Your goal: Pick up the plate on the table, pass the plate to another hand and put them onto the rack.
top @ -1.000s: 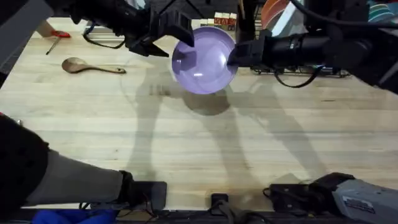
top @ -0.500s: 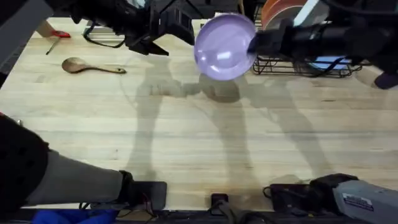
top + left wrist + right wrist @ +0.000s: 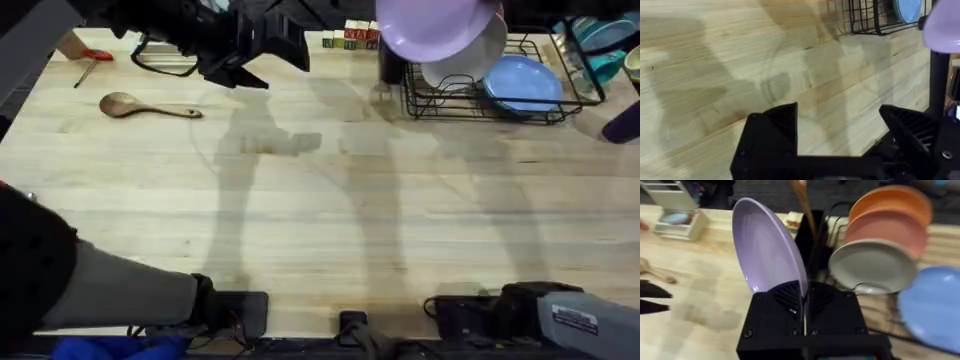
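My right end effector (image 3: pixel 803 311), clenched on the rim of the glossy round lavender plate (image 3: pixel 435 25), has carried it from mid-tabletop to above the black wire rack (image 3: pixel 470 105); handover done, placement remains. My left end effector (image 3: pixel 840 135) hangs released. The rack holds orange, pink, grey and light blue plates (image 3: pixel 524 83).

A pale wooden butcher-block surface (image 3: pixel 330 210) of jointed planks filled the scene, evenly lit from above, with soft grey shadows lying across its middle. Beyond the surface's far edge the room was dark and indistinct. Near the far left corner of the surface stood a small white-and-wood tray box (image 3: pixel 675 211). Black cables and equipment lined the surface's near edge.
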Action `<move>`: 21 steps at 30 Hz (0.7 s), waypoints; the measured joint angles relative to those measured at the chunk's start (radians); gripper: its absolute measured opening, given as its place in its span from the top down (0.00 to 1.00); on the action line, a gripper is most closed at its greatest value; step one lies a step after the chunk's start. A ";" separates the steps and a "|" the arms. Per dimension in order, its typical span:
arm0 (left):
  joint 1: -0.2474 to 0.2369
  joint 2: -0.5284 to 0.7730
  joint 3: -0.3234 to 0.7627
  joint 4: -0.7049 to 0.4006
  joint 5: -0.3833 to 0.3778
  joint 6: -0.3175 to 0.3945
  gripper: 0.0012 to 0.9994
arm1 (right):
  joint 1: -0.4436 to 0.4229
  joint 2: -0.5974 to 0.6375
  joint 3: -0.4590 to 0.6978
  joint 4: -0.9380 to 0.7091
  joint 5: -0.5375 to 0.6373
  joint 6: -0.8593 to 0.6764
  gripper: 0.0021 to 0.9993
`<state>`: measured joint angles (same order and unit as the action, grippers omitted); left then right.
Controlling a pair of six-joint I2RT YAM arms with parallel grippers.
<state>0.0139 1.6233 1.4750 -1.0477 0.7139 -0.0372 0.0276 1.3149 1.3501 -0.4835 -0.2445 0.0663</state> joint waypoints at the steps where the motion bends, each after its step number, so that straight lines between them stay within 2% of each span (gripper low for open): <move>1: 0.000 0.000 0.000 0.000 0.000 0.000 0.00 | -0.007 0.000 0.007 0.000 0.003 -0.029 0.97; 10: 0.000 0.000 0.000 0.001 0.000 0.000 0.00 | -0.058 0.000 0.013 -0.003 0.015 -0.312 0.97; 21: 0.000 0.000 0.000 0.020 0.000 0.000 0.00 | -0.123 0.000 0.013 0.004 0.020 -0.817 0.97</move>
<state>0.0138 1.6230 1.4750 -1.0276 0.7143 -0.0372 -0.0950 1.3148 1.3632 -0.4797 -0.2245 -0.7510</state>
